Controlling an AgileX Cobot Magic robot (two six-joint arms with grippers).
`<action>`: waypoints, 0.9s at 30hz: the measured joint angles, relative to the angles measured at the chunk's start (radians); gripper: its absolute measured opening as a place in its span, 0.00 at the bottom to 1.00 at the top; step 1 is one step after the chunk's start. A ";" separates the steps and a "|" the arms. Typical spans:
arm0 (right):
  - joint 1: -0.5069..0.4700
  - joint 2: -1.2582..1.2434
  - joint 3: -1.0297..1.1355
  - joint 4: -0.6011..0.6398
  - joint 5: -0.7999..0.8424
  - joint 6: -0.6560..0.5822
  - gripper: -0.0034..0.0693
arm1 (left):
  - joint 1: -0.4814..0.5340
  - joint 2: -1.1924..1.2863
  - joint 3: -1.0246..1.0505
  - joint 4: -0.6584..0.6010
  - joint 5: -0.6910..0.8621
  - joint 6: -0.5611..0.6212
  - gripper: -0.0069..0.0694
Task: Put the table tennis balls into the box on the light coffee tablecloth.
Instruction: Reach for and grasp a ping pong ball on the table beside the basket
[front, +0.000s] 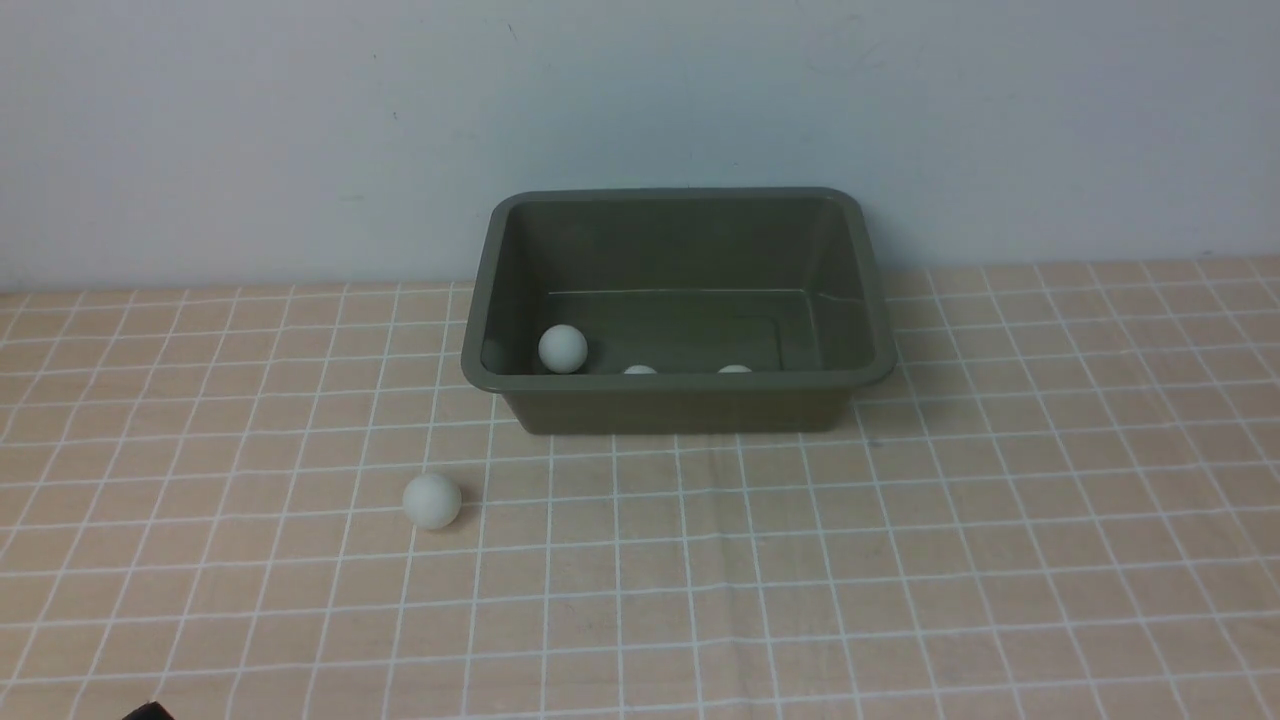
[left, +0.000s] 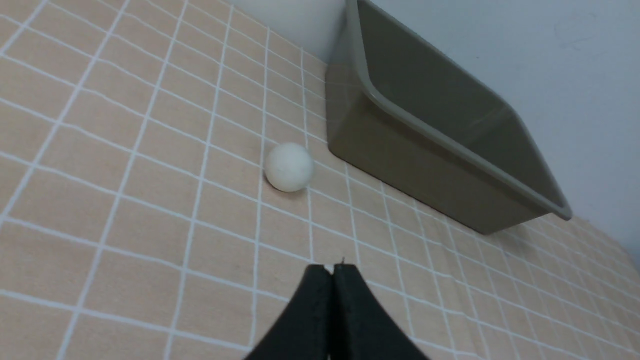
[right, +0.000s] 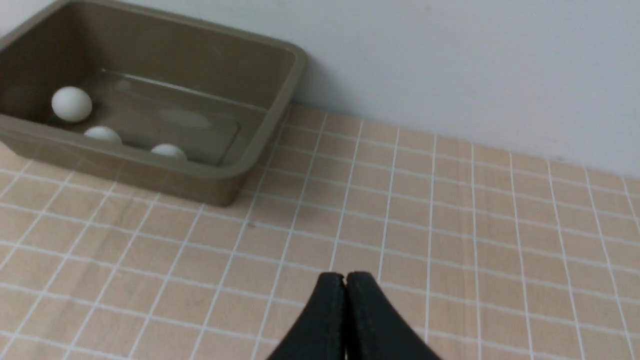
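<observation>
Lone ball (left: 288, 167) on the tablecloth (left: 125, 200) near the box (left: 425, 165), apart from the closed, empty left gripper (left: 332, 267); right gripper (right: 345, 276) likewise.

Here we are at what looks like a robot lab bench, a staged test table. A peach-tan cloth gridded with thin white lines (front: 900, 560) runs to a plain pale grey wall (front: 300, 120) on the far side. On it sits a dark olive-grey plastic tub (front: 680, 410) holding small matte white balls (front: 562, 348), with one more ball (front: 432, 500) at near left. The black left gripper (left: 332, 267) and right gripper (right: 345, 276) poke into the wrist cameras.
</observation>
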 joint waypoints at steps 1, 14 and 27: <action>0.000 -0.022 0.018 0.014 0.024 0.000 0.02 | 0.000 0.000 0.000 -0.023 0.000 0.000 0.00; 0.000 -0.127 0.054 0.049 0.148 0.000 0.02 | 0.000 0.000 0.000 -0.116 -0.106 0.005 0.00; 0.000 -0.158 0.054 0.075 0.130 0.000 0.02 | 0.000 0.000 -0.003 -0.171 -0.177 0.005 0.00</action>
